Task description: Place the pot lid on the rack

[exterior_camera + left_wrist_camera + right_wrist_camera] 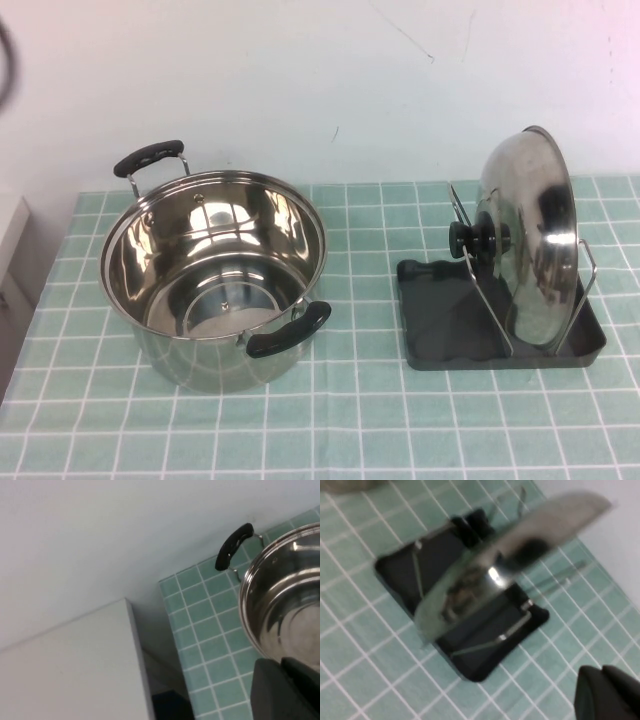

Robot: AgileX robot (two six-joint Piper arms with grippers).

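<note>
High view: only a bit of the left arm is in shot, at the top left edge. Pot lid stands on edge in the rack, leaning between the wire loops, knob facing the pot. Pot is open and sits well apart from the rack on the green checked cloth.

Right wrist view: right gripper shows only as a dark corner of its body, so I cannot tell whether it is spread or pressed together. It holds nothing that I can see. Lid and rack lie below and ahead of this claw, well apart from it, no contact.

Left wrist view: left gripper likewise shows just a dark edge, state cannot be told. Pot rim is just beside it, with one pot handle further out past the claw. Lid is not in this view.

Judgement: placement looks done, and the step in hand is release and clearing away. Next move calls for checking that the lid sits stable in the loops, then keeping the right arm clear of the lid's top edge. A nudge there could tip it out.
</note>
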